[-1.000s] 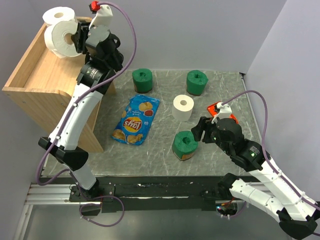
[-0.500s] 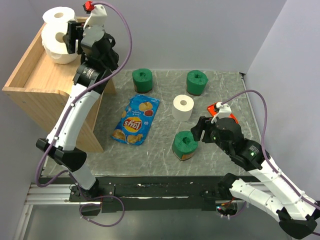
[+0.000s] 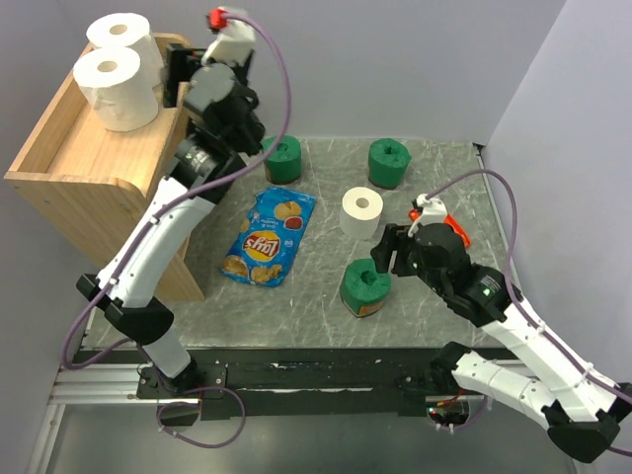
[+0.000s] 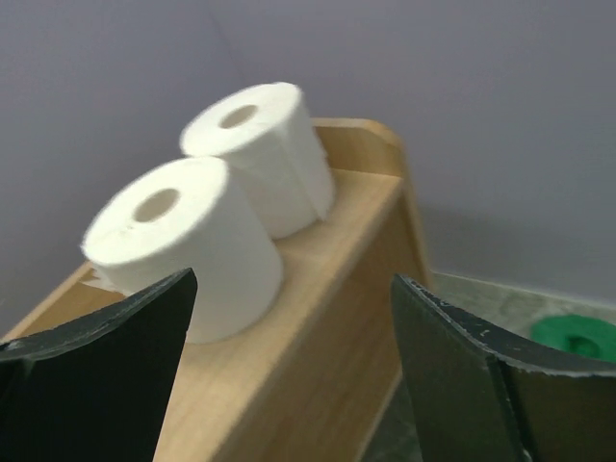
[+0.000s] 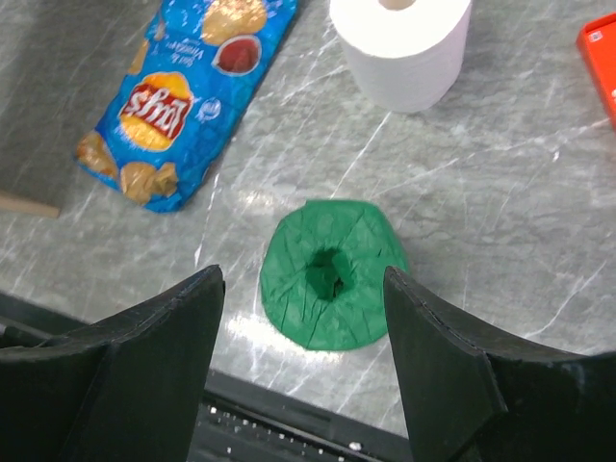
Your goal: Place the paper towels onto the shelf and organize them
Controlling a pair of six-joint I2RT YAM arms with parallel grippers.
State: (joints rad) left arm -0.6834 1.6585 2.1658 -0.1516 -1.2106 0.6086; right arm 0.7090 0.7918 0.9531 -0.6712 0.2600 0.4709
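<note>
We take the grey marbled desk [image 3: 316, 308] first, then the light wooden shelf [image 3: 69, 163] at its left side. Its raised-rim tray top lies just ahead of the left hand [image 4: 294, 284]. That hand is spread wide, with nothing between its fingers. From above, the lower tiers are hidden under the tray.

A blue chip bag [image 3: 269, 235] lies flat on the desk, to the left of the right hand [image 5: 303, 274].

Of the paper towels, the front white roll [image 3: 120, 94] and the back white roll [image 3: 118, 33] stand upright on the tray, just beyond the left hand. They are soft squat cylinders with hollow cores. They stand close together, and we cannot tell whether they touch. The wrist view shows them slightly blurred.

A third white roll [image 3: 361, 212] stands on the desk just past the right hand. The near green roll [image 5: 332, 274], dark and crinkled, sits under that hand, whose fingers are parted with a gap showing on the left side only. Two more green rolls sit far beyond it, one [image 3: 389, 163] in the open and one [image 3: 286, 163] partly covered by the left arm.

A red-orange object [image 5: 602, 58] is cut off at the edge of the right wrist view.
</note>
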